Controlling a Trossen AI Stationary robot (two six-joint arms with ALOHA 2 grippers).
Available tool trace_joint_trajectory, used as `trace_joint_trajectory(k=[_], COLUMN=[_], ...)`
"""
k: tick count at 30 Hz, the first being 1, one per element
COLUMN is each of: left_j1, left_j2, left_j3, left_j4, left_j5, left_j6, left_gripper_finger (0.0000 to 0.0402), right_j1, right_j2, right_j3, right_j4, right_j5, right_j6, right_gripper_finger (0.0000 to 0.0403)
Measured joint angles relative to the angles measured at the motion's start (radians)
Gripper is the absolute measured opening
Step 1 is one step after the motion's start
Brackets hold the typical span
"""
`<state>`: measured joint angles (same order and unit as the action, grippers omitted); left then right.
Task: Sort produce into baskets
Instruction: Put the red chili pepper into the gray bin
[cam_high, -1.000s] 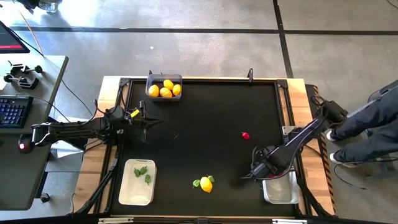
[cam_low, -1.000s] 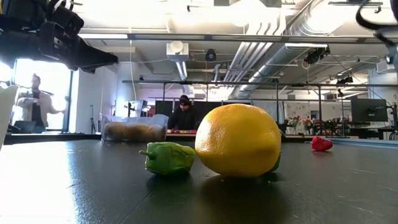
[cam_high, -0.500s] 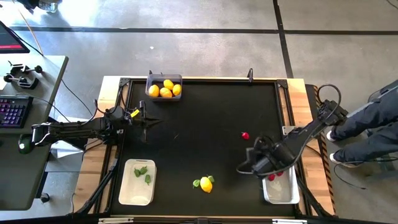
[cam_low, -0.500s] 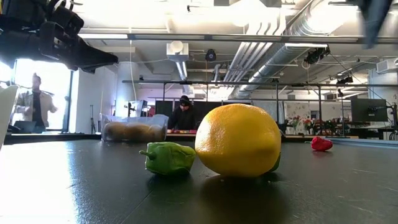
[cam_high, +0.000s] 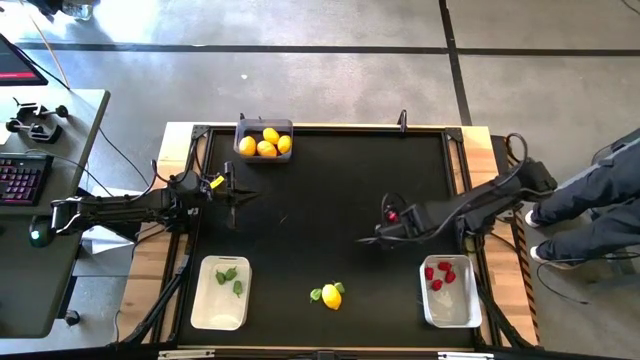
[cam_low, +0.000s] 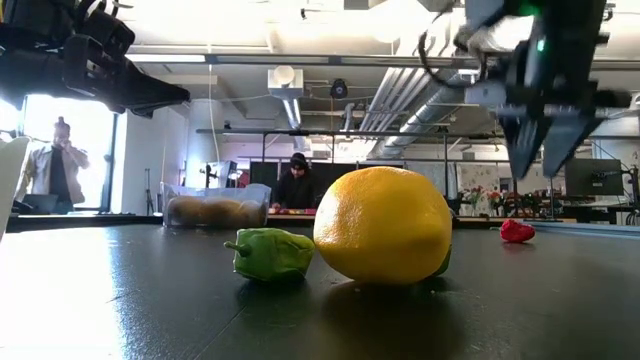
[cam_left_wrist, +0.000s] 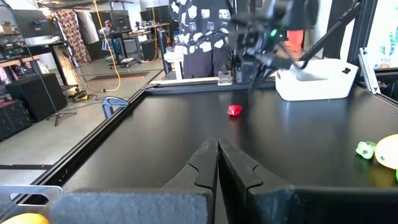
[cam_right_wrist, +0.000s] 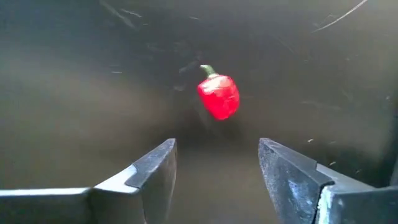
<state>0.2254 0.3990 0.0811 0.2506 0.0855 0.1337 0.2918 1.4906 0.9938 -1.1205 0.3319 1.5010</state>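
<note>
Currently: right gripper (cam_high: 383, 238) right of centre, fingers spread, empty | red pepper (cam_high: 394, 215) on mat just beside it, right of centre | left gripper (cam_high: 232, 197) left of centre, pinched closed, empty.

Lemon (cam_high: 331, 296) lies between two near-edge baskets (cam_high: 220, 293) (cam_high: 451, 294) — third basket (cam_high: 264, 138) far side.

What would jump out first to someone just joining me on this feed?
The right gripper, jaws open, hovers over a lone red piece on the black mat, right of centre. Nearer the front edge, a yellow lemon sits between two small green pieces, filling the low view. Three bins stand out: a grey one of yellow fruit at the back, a white one with greens front left, another with reds front right.
</note>
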Motion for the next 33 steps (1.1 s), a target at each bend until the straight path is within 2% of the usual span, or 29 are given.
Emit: trace_joint_trajectory(k=[9, 33], left_j1=[0.0, 0.0], left_j2=[0.0, 0.0], left_j3=[0.0, 0.0], left_j4=[0.0, 0.0], left_j5=[0.0, 0.0], left_j6=[0.0, 0.0], left_gripper_finger=[0.0001, 0.0001], right_j1=[-0.124, -0.218], right_j2=[0.0, 0.0], right_j3=[-0.13, -0.139], right_j4=[0.186, 0.208], right_j5=[-0.046, -0.052], right_j6=[-0.243, -0.423], right_gripper_finger=[0.0216, 0.0216])
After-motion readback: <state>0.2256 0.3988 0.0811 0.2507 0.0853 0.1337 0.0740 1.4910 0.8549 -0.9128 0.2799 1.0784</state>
